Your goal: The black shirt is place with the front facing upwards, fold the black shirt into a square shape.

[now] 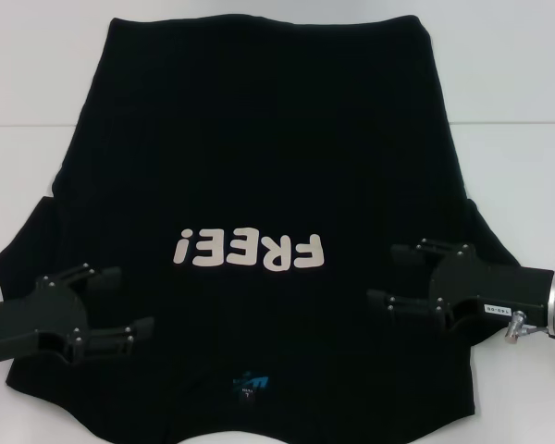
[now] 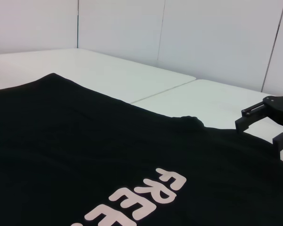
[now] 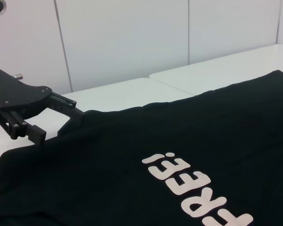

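Head view: black shirt (image 1: 259,166) lies flat, print up, on the white worktop (image 1: 518,74), collar nearest the robot, left gripper (image 1: 118,303) and right gripper (image 1: 395,277) hovering with fingers wide over its shoulders, no fold begun; next, pinch both shoulders.

White table (image 1: 37,83): flat, matte surface, bare along the far edge and both sides in the head view; a thin seam (image 1: 509,123) crosses it from side to side, joining two panels; the same seam (image 2: 162,90) shows in the left wrist view; pale panelled wall (image 3: 122,42) behind, with narrow vertical joints.
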